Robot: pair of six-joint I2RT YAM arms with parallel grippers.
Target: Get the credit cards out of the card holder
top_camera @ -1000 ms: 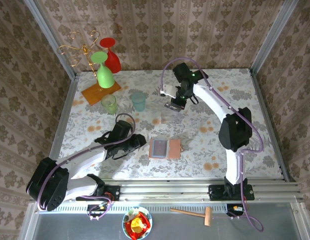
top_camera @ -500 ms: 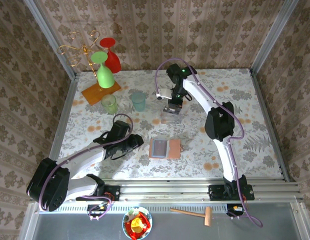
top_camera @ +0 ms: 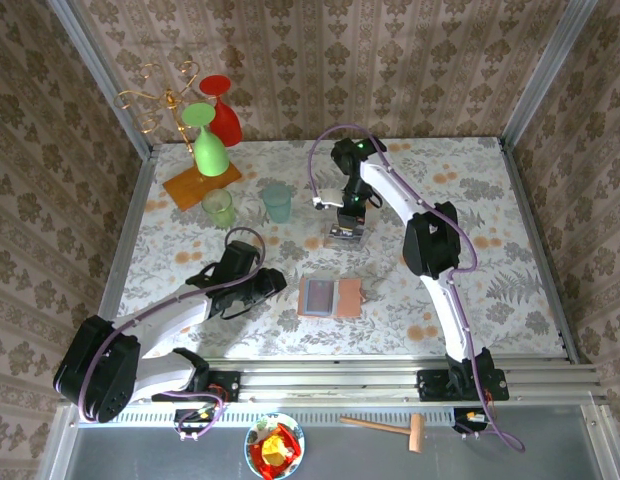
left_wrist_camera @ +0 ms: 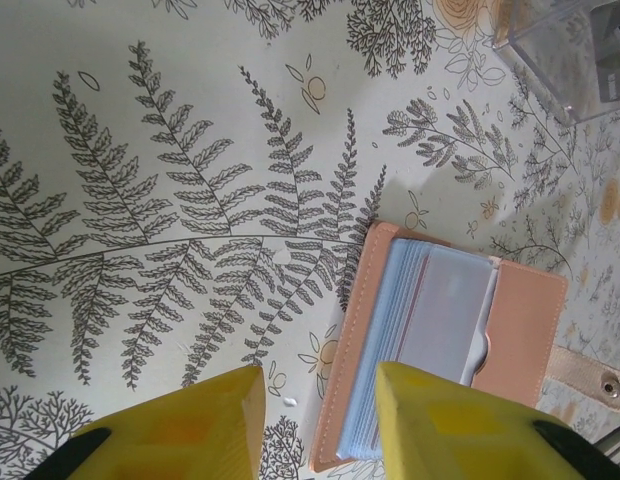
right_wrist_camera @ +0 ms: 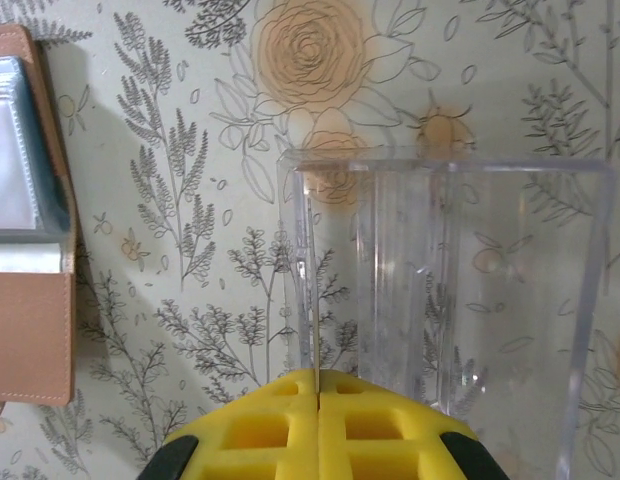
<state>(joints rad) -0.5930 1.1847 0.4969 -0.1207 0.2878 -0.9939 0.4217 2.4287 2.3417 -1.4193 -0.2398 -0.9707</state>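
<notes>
Tan leather card holder lies open on the table, sleeves up, just ahead of the left gripper, fingers parted. Light and floppy, it likely slides. Any credit cards inside would be stiff and slick, so pinch an exposed edge. Right gripper, pressed together, hangs over the clear tray.

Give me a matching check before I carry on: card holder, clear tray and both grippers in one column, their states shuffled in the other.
Column one:
1. card holder
2. clear tray
3. left gripper
4. right gripper

Column two:
A. jaws shut
B. lying open on the table
C. jaws apart, nothing between them
D. see-through walls, standing apart from the card holder

Pairs: 1-B, 2-D, 3-C, 4-A
</notes>
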